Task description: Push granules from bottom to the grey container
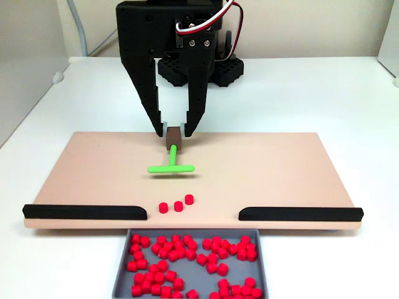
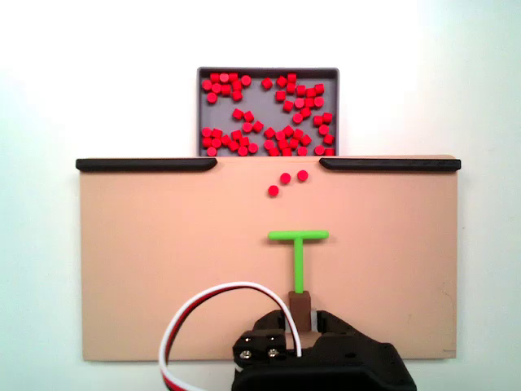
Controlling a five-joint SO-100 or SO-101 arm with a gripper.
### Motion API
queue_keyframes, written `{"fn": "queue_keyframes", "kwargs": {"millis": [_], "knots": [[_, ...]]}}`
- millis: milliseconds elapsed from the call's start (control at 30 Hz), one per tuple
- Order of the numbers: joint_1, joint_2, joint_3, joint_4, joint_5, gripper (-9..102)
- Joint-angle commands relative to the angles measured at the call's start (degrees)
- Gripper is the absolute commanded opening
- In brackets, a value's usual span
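Nearest in the front fixed view, the grey container (image 1: 122, 268) is seen against the board's edge, already filled with many granules (image 1: 187, 252). Just beyond it, on the tan board (image 1: 81, 168), three granules (image 1: 176, 204) lie in a short slanted row facing the gap between two black strips (image 1: 84, 212). These pellets are judged light, hard and free to roll or scatter, so they are better swept than picked up; contact should be made by the crossbar squarely behind all three. Farther back, the green T-shaped tool (image 1: 171, 166) is held apart from them, its brown handle (image 1: 173, 132) pinched by the gripper (image 1: 174, 131). Nothing is seen between bar and pellets, though the strip ends (image 2: 213, 164) narrow the passage, and a skewed push could strand a pellet against one. The white bench (image 1: 299, 87) lies behind.
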Motion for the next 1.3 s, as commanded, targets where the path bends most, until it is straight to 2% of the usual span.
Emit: {"fn": "queue_keyframes", "kwargs": {"millis": [0,700,1267], "knots": [[-0.35,-0.09,-0.26,-0.35,0.44,0],[-1.23,-4.92,-1.14,-2.99,0.44,0],[-0.97,-13.8,-9.67,-2.99,0.26,0]]}}
